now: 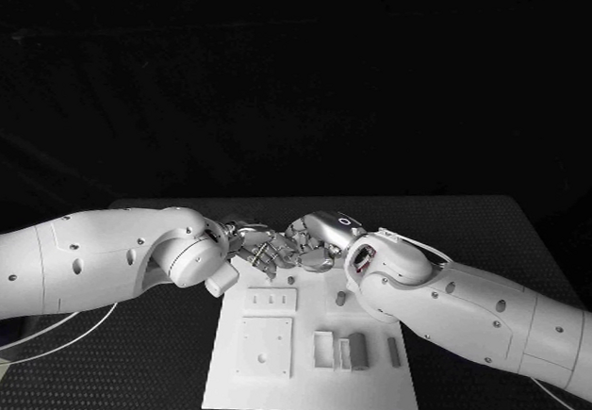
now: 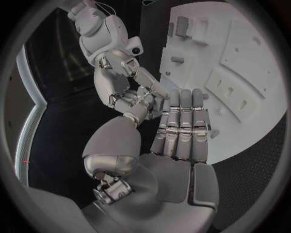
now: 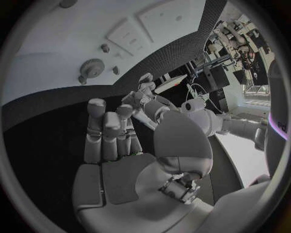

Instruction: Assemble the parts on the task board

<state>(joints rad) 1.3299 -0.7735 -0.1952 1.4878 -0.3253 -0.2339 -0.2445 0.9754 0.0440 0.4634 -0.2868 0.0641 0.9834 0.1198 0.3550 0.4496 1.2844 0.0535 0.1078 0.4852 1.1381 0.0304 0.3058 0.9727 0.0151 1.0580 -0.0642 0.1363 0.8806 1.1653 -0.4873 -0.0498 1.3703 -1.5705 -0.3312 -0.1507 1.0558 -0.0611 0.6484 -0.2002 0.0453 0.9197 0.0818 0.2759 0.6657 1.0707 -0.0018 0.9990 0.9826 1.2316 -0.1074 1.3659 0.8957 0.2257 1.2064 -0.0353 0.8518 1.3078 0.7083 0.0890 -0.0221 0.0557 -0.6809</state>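
Black table (image 1: 512, 239) is carrying the white task board (image 1: 304, 385). Both hands are meeting just beyond its far edge; left hand (image 1: 246, 244) & right hand (image 1: 314, 244) fingers are interlacing, can't tell if anything's held. Risk, imo: fingers are crowding, could snag each other or knock the gear part (image 3: 92, 68) nearby.

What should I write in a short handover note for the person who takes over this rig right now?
Left hand: mostly shut, fingers curled, holds nothing, at the far edge of the task board.
Right hand: fingers partly curled, nothing seen in them; I cannot tell whether it counts as open or shut. It is close to the left hand at the same far edge.
Parts: a gear lies on the board near its far edge; a few small block-shaped parts stand near the board's middle and right side.
Done: cannot tell that any part is fitted.
Left: pick up the parts and assemble them.
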